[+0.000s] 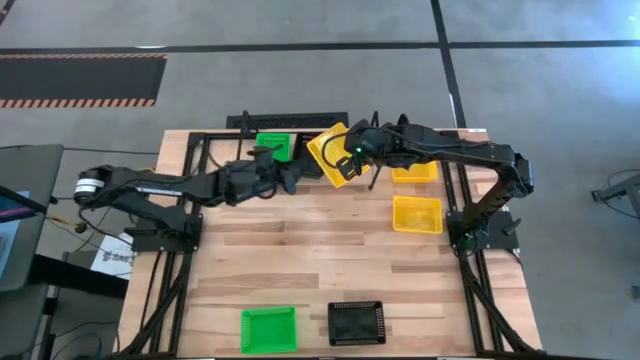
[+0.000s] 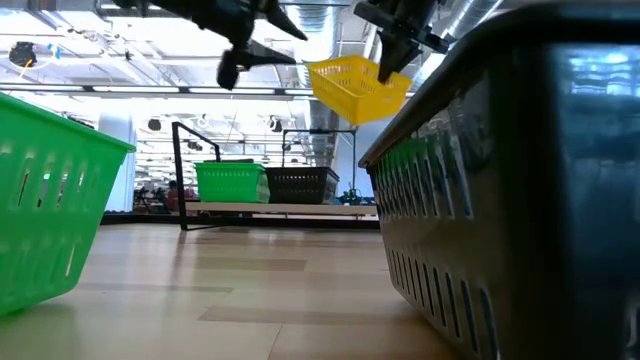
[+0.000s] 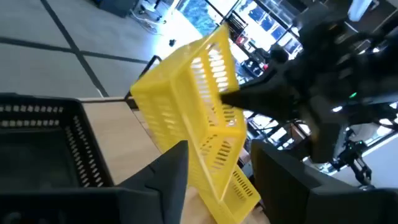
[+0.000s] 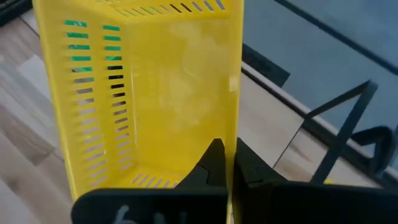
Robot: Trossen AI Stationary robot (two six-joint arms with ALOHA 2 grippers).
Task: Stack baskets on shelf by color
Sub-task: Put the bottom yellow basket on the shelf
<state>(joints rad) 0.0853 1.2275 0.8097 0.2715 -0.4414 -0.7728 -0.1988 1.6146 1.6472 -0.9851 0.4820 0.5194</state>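
A yellow basket hangs tilted in the air over the table's far middle, with my right gripper shut on it. My left gripper stands open just left of that basket and touches nothing; in the low view it is clearly apart from the basket. A green basket and a black basket stand side by side on their bottoms on the shelf. My right gripper pinches one side wall of the yellow basket at its rim, one finger inside the basket and one outside. The fingers come slanting down from above. The basket hangs tilted below them, lifted clear of everything.
Two more yellow baskets sit at the right. A green basket and a black basket stand near the table's front edge. Bare wood lies across the middle of the table.
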